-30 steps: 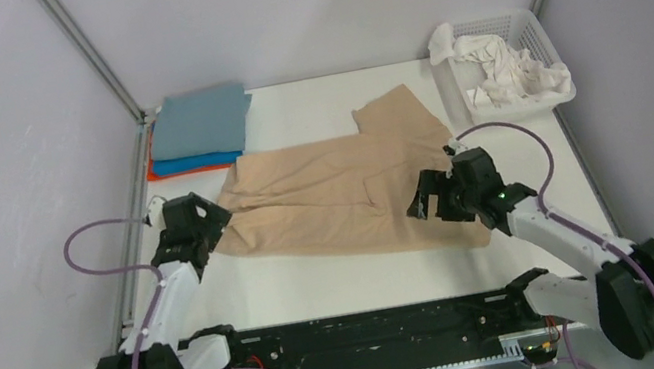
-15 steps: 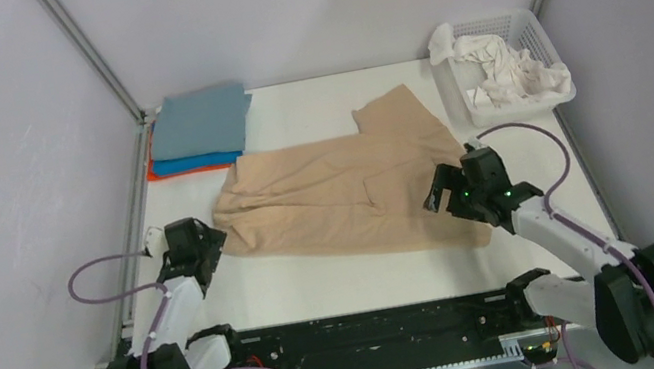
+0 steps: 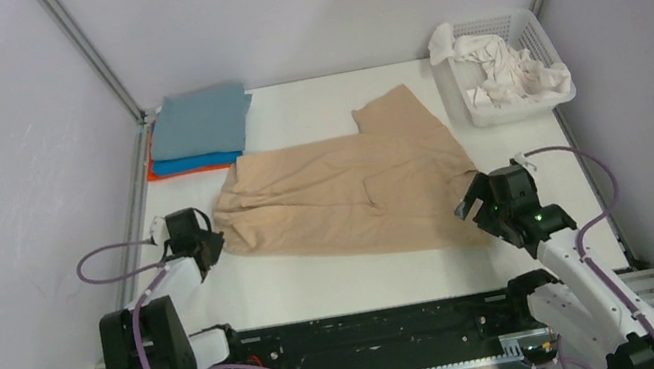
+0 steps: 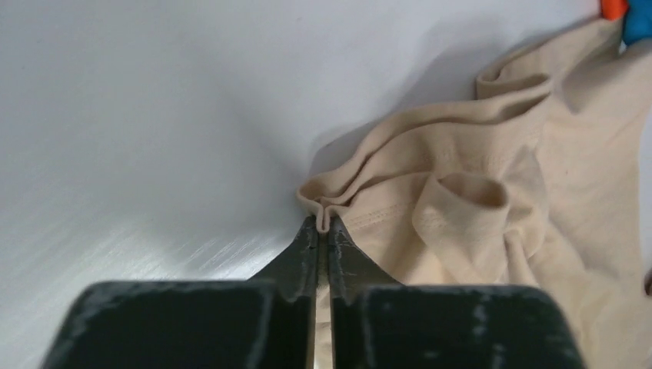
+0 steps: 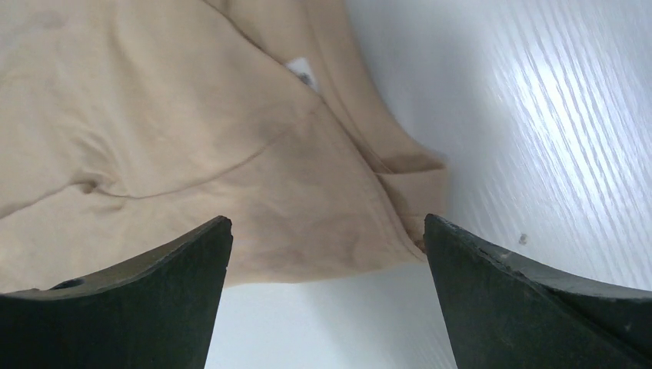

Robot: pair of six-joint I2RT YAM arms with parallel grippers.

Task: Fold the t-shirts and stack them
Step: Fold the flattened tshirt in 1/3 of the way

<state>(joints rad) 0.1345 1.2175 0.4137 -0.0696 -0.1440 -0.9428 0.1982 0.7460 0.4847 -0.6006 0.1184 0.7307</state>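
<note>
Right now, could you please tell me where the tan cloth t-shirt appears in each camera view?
Top external: the tan cloth t-shirt lies spread mid-table.
Left wrist: right half, its bunched edge pinched in shut jaws.
Right wrist: upper left, a corner between open jaws.
Shared landmark: the white tabletop.

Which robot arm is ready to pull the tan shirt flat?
Left: the left gripper is shut on the tan shirt at its bunched edge; the right gripper is open, holding nothing.
</note>
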